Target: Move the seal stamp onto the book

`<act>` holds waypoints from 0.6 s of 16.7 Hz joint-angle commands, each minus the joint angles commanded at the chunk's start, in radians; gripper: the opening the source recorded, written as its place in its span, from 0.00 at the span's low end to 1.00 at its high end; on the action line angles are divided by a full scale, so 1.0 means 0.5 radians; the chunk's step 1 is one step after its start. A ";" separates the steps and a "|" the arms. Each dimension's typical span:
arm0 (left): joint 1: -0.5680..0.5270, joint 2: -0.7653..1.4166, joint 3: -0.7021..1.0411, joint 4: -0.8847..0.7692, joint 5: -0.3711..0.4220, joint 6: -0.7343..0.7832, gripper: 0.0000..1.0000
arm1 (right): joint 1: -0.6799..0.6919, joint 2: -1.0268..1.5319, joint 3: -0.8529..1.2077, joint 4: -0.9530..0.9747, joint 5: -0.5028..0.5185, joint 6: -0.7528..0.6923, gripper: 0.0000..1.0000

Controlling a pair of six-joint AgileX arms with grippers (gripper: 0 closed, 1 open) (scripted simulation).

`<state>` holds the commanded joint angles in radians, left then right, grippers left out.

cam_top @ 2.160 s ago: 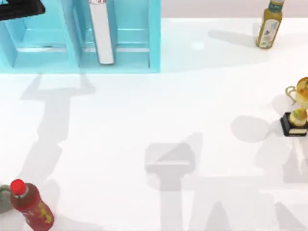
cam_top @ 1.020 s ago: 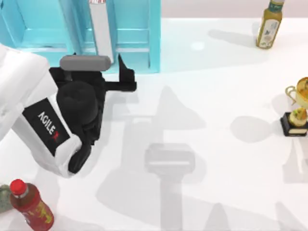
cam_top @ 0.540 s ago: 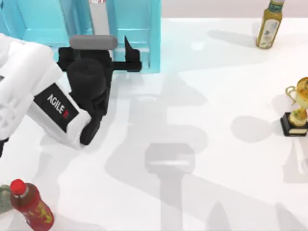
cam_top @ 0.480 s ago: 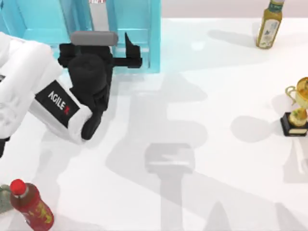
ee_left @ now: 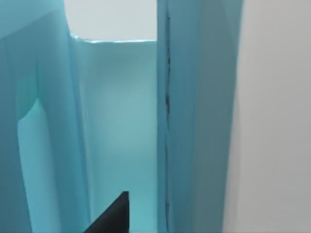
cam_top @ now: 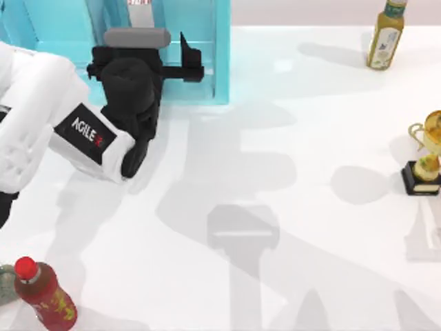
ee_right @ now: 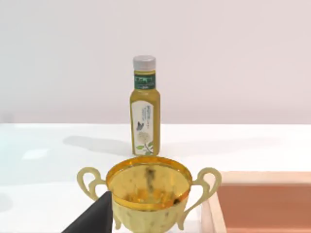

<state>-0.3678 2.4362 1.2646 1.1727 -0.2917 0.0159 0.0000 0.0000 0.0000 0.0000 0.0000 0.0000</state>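
Observation:
The seal stamp is in view, but the book is out of view. My left gripper point(cam_top: 185, 63) is at the back left of the table, up against the front of the light blue compartmented shelf point(cam_top: 222, 55), by its right-hand compartment. The left wrist view looks straight into that shelf, with a divider wall point(ee_left: 199, 121) running down the middle. My right arm is near the table's right side. Its wrist view looks over the gold trophy point(ee_right: 148, 187), with a black edge of my right gripper point(ee_right: 95, 218) low in that view.
A red bottle point(cam_top: 43, 293) with a red cap stands at the front left. The gold trophy point(cam_top: 427, 162) on its black base is at the right edge. A yellow-green bottle point(cam_top: 384, 34) stands at the back right. An orange tray point(ee_right: 262, 204) lies beside the trophy.
My left arm came into the top view from the left, then moved farther back and slightly right, bringing its gripper up to the shelf front. The other objects stayed still.

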 joint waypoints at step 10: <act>0.000 0.000 0.000 0.000 0.000 0.000 0.32 | 0.000 0.000 0.000 0.000 0.000 0.000 1.00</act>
<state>-0.3678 2.4362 1.2646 1.1727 -0.2917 0.0159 0.0000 0.0000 0.0000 0.0000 0.0000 0.0000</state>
